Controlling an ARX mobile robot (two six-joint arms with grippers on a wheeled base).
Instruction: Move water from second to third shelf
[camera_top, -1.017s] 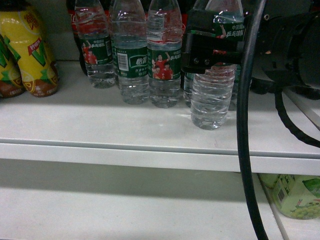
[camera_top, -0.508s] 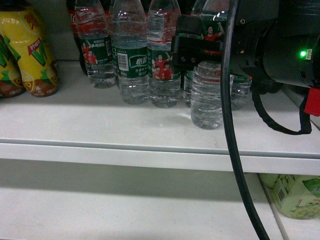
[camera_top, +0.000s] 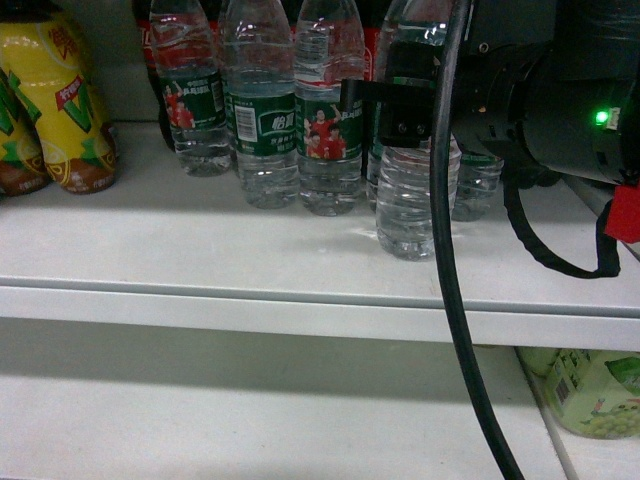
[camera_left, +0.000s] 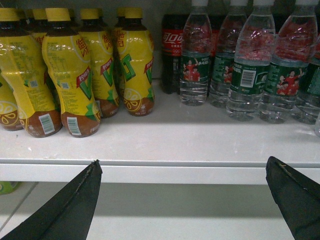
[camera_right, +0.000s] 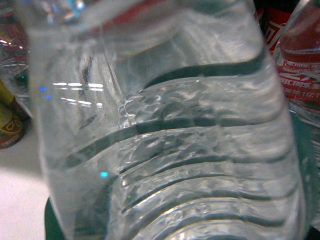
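A clear ribbed water bottle (camera_top: 410, 205) stands at the front of the upper white shelf (camera_top: 200, 250), ahead of a row of matching bottles. My right gripper (camera_top: 400, 110) is shut on it at the height of its green label, and its base still rests on the shelf. The same bottle (camera_right: 175, 150) fills the right wrist view and hides the fingers there. My left gripper (camera_left: 184, 161) is open and holds nothing, in front of the shelf edge; it is out of the head view.
More water bottles (camera_top: 260, 120) stand in a row behind. Yellow drink bottles (camera_left: 75, 75) crowd the shelf's left side, with cola (camera_left: 172, 45) at the back. A green bottle (camera_top: 590, 395) sits on the lower shelf (camera_top: 250, 410). A black cable (camera_top: 445, 300) hangs across.
My right arm has swung left and turned. The gripped bottle has shifted slightly left on the shelf. The cable has moved left with the arm.
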